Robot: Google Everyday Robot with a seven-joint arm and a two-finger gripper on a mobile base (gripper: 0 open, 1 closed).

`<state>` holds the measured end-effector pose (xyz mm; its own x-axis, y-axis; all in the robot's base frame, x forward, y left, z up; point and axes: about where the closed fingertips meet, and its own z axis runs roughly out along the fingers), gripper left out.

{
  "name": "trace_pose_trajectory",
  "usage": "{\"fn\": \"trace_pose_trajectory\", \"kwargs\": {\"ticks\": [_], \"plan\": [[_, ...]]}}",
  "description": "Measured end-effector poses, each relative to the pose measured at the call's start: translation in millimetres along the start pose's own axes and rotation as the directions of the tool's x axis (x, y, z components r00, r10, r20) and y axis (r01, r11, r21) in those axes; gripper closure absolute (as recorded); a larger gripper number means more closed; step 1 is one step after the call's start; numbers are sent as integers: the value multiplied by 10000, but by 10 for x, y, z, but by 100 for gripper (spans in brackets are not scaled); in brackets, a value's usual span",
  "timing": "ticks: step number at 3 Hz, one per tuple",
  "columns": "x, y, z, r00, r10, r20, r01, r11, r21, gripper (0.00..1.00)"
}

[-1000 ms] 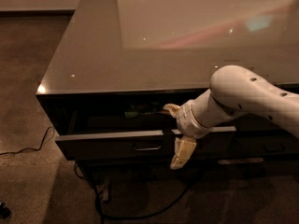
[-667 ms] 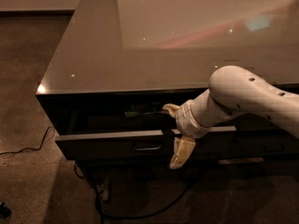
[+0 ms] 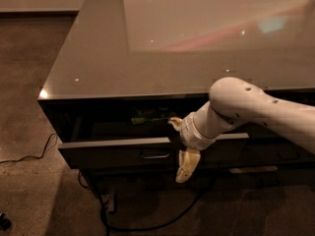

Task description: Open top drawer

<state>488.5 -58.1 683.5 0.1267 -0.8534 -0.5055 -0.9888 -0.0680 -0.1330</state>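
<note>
The top drawer (image 3: 113, 154) of the dark cabinet stands pulled out a short way, its dark front panel forward of the cabinet face. Its small metal bar handle (image 3: 155, 155) shows at the centre of the panel. My gripper (image 3: 181, 144) is at the panel's top edge, just right of the handle. One finger (image 3: 174, 122) reaches into the drawer behind the panel and the other finger (image 3: 187, 166) hangs in front of it, so the fingers are spread apart. Something green (image 3: 147, 116) lies inside the drawer.
The cabinet's glossy grey top (image 3: 162, 43) overhangs the drawer. Another dark drawer front (image 3: 285, 151) lies to the right behind my arm. Black cables run on the floor at the left (image 3: 29, 157) and under the cabinet (image 3: 147, 226). A bare concrete floor surrounds the cabinet.
My gripper has shifted slightly left and down along the drawer front. The drawer looks about as far out as before.
</note>
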Motion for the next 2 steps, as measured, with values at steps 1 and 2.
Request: {"fn": "trace_pose_trajectory", "kwargs": {"ticks": [1,2], "plan": [[19,43,154,9999,-76,-142,71,9992,-389,0],[61,194,296,9994,-160,-312,129,9952,-969,18]]}}
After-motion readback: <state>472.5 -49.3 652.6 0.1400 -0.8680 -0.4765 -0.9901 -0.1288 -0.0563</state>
